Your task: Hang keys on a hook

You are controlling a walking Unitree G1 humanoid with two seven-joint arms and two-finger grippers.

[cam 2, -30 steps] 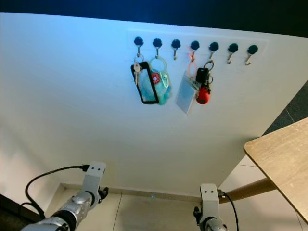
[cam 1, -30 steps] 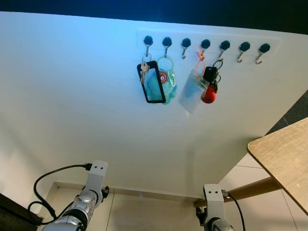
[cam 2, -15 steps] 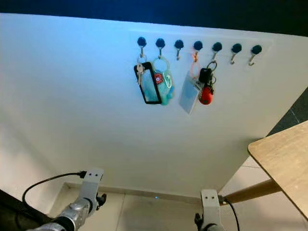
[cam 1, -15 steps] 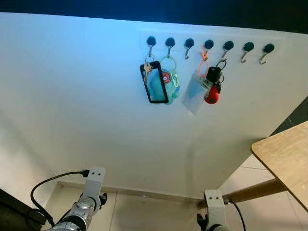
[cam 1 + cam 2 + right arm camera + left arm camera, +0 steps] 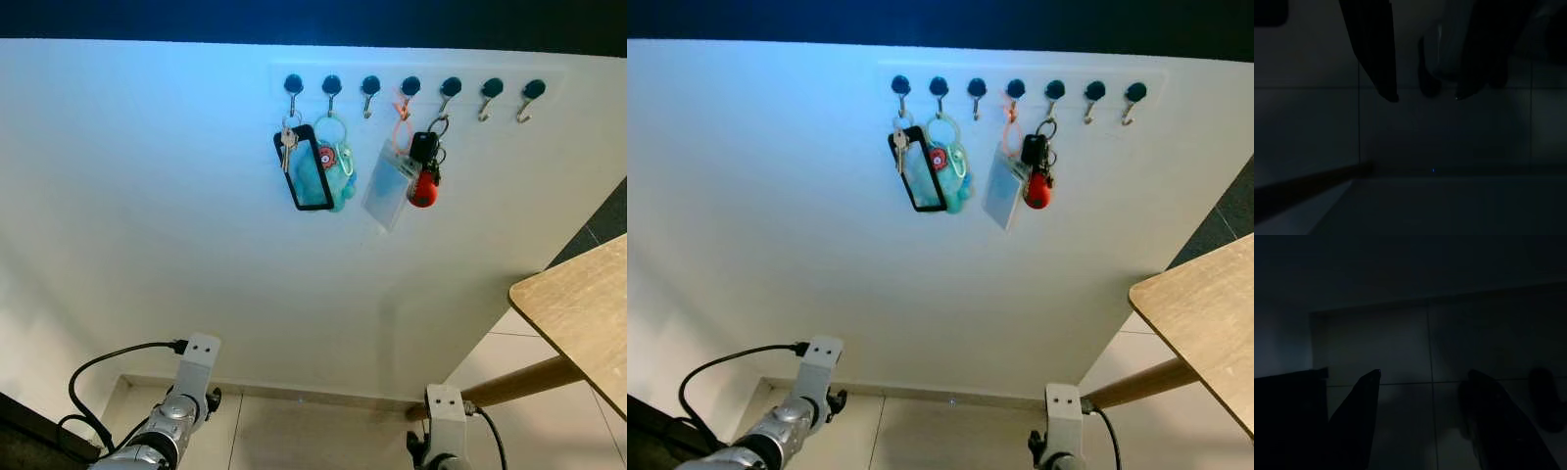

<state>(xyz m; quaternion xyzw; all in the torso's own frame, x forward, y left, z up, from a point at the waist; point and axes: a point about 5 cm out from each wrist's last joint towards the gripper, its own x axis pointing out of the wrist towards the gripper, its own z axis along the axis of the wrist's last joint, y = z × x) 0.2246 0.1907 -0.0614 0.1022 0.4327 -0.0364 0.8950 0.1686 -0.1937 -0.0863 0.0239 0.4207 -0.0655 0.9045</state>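
**Jaws hang apart and low while the keys sit on the rack**

Both sets of jaws stand apart with nothing between them, pointed down at dim floor tiles. From where I stand, the left arm (image 5: pixel 181 406) hangs low near the foot of the white wall (image 5: pixel 147 196), a black cable looping off its wrist. In its dark wrist view, the left gripper (image 5: pixel 1425 421) shows two black fingers spread wide over the tiled floor (image 5: pixel 1400 357).

High on the wall runs a row of seven dark-capped hooks (image 5: pixel 370 86). On the first hook, the leftmost, hang the keys (image 5: pixel 287 142) with a black-framed tag (image 5: pixel 308 168). The second hook carries a teal loop with a turquoise plush charm (image 5: pixel 341 171). The third is bare. From the fourth an orange cord holds a clear card holder (image 5: pixel 388 191), tilted. The fifth hook bears a black key fob with a red charm (image 5: pixel 424 191) beneath it. The last two hooks are bare.

Further right, the right arm (image 5: pixel 443 416) hangs low too; the right gripper (image 5: pixel 1425 98) has its fingers parted above the floor. At the far right juts the corner of a wooden desk (image 5: pixel 578 313).
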